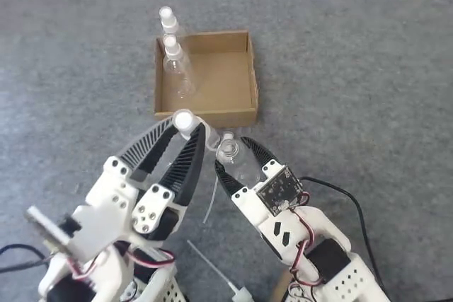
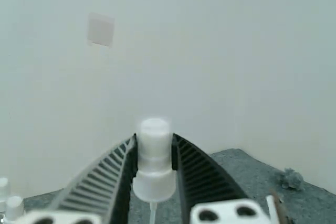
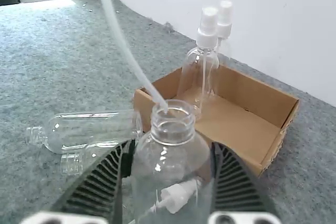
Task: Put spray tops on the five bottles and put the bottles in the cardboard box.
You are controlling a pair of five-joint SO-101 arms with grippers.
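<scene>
High view: left gripper (image 1: 185,132) is raised above the grey carpet (image 1: 368,68), just short of the box's near wall. Its jaws are closed to a narrow gap and clamp a white spray top (image 1: 184,119) by the collar, nozzle end up. Left wrist view confirms both fingers pressed against the top's sides. The top's dip tube (image 3: 128,56) hangs down at a slant, and its lower end sits at the mouth of the open bottle held by the other arm.

The box (image 1: 219,79) lies beyond both grippers, open side up. One capped bottle (image 1: 177,68) stands upright inside it, against the left wall. A second capped bottle (image 1: 168,19) stands at the far left corner; whether it is inside the box or just outside cannot be determined.

Two uncapped bottles (image 3: 84,129) lie on their sides on the carpet, touching or nearly so, close to the box's near wall.

Right gripper (image 1: 233,162) is beside the left one, also near the box's front. Its jaws are part open, wide enough to take the clear bottle (image 1: 228,148), with one finger against each side of the body. The bottle is upright, neck open, no top fitted.

A spare top (image 1: 239,292) lies on the carpet between the two arm bases, tube pointing toward the left arm.
</scene>
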